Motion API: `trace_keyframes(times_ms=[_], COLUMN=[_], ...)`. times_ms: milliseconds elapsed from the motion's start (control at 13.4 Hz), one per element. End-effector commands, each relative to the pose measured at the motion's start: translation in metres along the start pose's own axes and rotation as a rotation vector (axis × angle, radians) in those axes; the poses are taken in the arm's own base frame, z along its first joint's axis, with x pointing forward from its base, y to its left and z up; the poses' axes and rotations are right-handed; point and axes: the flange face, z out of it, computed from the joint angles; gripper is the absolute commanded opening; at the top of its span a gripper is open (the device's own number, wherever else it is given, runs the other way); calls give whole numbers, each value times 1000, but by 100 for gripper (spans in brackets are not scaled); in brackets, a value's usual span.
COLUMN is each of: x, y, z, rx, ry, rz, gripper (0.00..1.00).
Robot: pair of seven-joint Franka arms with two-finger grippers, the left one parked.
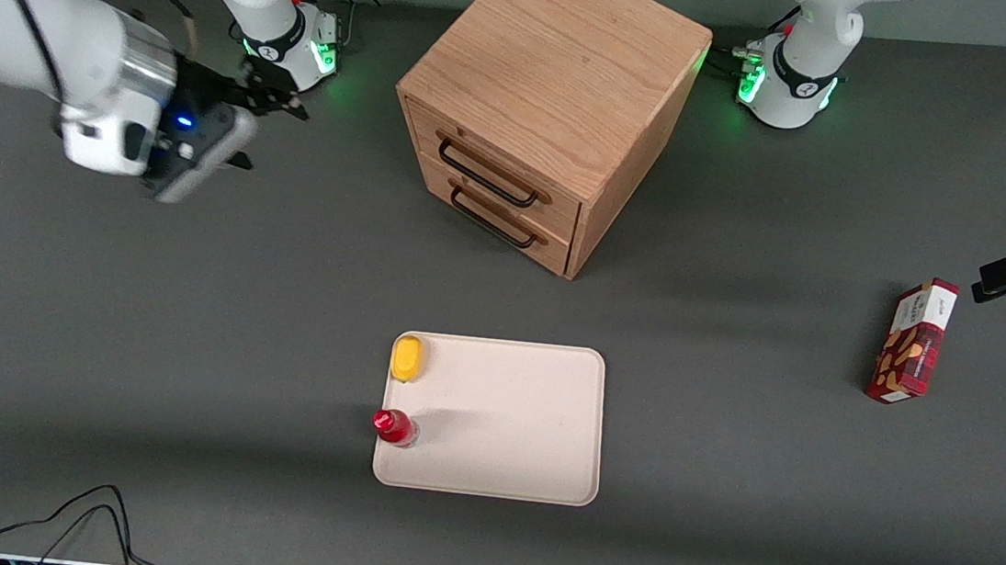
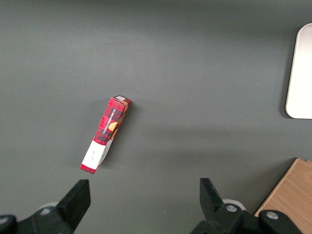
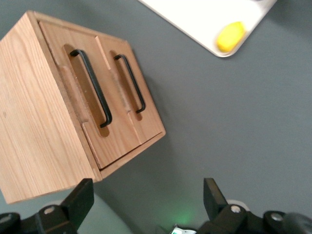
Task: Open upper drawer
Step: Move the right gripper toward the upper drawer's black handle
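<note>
The wooden cabinet [image 1: 561, 67] stands on the table, its two oak drawers facing the front camera at an angle. The upper drawer [image 1: 425, 130] with its black bar handle [image 1: 485, 177] is shut, and so is the lower drawer [image 1: 561, 249] under it. My gripper [image 1: 270, 133] hangs above the table beside the cabinet, toward the working arm's end, well apart from it. It is open and empty. The right wrist view shows the gripper [image 3: 147, 195] with its jaws wide apart, and the upper drawer [image 3: 73, 83] with its handle [image 3: 91, 88] ahead of it.
A beige tray [image 1: 525, 432] lies nearer the front camera than the cabinet. On it are a yellow object [image 1: 408, 358] and a red-capped bottle [image 1: 395, 426]. A red box [image 1: 913, 340] lies toward the parked arm's end. Cables trail along the table's front edge.
</note>
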Motion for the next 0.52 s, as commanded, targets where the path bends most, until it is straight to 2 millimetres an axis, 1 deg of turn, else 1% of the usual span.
trace_keyframes(times_ms=[0,75,150,224,374,449], x=[55,68,79,86,94,96], y=[-8,-18,-21,-19,-25,-24], z=[64,85,101,117,138,148], rx=[98,108,118,139,159,162], ry=[-64,-69,-72,-83,-93,-79], rz=[-104,-128,-141,-142,-150,-139], gripper=[100,100,100,100,100,100])
